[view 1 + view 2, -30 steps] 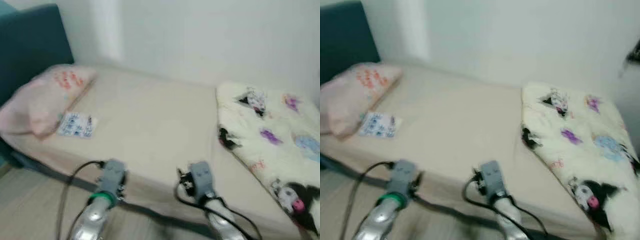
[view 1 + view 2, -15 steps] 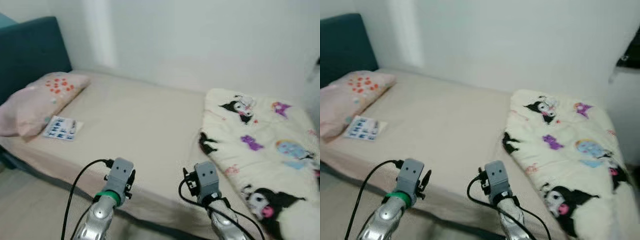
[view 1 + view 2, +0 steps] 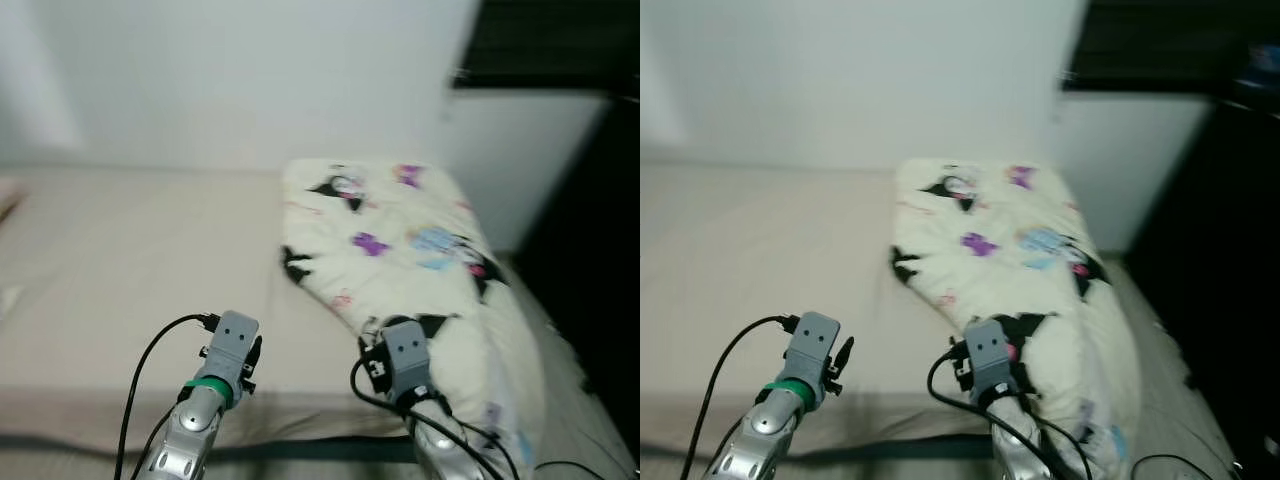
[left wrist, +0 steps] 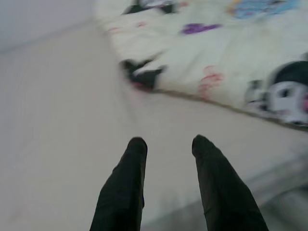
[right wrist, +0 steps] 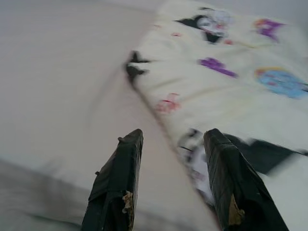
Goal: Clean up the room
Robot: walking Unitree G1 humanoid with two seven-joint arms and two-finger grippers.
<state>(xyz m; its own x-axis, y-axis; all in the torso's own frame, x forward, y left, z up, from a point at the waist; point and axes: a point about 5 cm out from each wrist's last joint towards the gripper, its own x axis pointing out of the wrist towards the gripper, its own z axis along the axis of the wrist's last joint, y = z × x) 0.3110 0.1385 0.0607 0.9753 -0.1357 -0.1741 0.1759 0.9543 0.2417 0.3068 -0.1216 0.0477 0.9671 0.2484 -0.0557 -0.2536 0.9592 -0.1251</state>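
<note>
We see a white wall [image 3: 230, 80] behind the bed; a dark window [image 3: 545, 40] sits high at the right, above a pale panel [image 3: 515, 160]; dark furniture [image 3: 600, 260] stands at the far right.

one bed [image 3: 120, 260], one blanket [image 3: 400, 240], two hands [image 4: 166, 144] [image 5: 173, 137]

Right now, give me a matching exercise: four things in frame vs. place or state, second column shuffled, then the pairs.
Column 1:
1. blanket
2. left gripper
3. right gripper
4. wall

Column 2:
A. open, over the bare sheet
B. white, behind the bed
C. cream with cartoon prints, lying on the bed's right part
D. open, at the blanket's near edge

Pairs: 1-C, 2-A, 3-D, 4-B
</note>
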